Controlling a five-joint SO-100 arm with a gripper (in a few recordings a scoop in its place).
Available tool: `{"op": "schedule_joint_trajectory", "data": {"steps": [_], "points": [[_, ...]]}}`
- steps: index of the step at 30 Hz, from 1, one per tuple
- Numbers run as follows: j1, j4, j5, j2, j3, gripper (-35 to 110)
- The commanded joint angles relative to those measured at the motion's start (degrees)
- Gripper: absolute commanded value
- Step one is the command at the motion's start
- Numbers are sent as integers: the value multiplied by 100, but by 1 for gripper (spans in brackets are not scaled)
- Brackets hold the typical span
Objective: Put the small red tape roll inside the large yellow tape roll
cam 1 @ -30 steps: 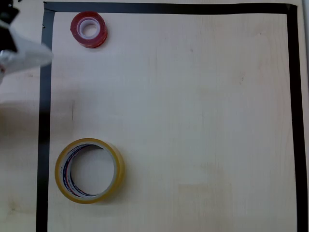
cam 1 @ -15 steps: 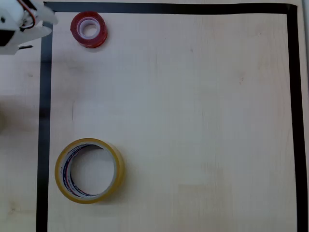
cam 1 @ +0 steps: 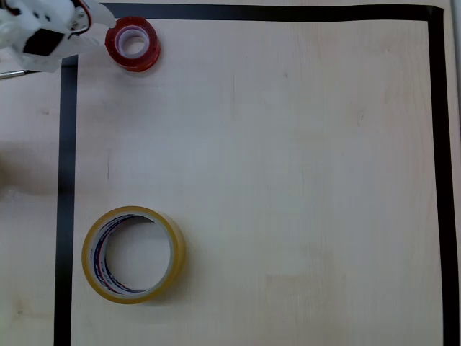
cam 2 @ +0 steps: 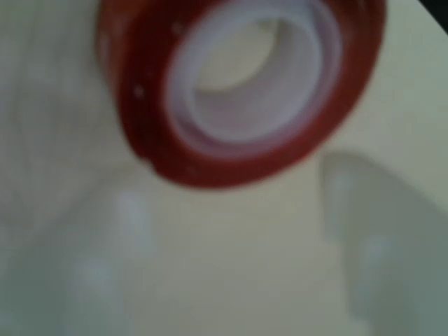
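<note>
Gripper (cam 2: 231,259) first: from my wrist camera I see both fingers slightly apart, one blurred pale finger (cam 2: 84,273) low on the left and the other (cam 2: 378,231) on the right, with nothing between them but bare table. Just ahead of the tips lies the red roll (cam 2: 238,91), flat on the table, its whitish core facing up, not yet touched as far as I can tell. Overhead, the gripper (cam 1: 86,32) sits at the top left corner, right beside the red roll (cam 1: 132,44), over the black border tape (cam 1: 68,144). Well away from it, down the same side of the marked area, the yellow roll (cam 1: 133,254) lies flat with its hole free. I judge the task barely begun: the grasp, the carry and the drop inside the yellow roll are all left.
</note>
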Motion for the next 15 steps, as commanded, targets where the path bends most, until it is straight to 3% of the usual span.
{"op": "schedule_joint_trajectory", "data": {"steps": [1, 15], "points": [[-88, -132, 62, -18, -510, 12], [237, -650, 18, -694, -448, 12]]}}
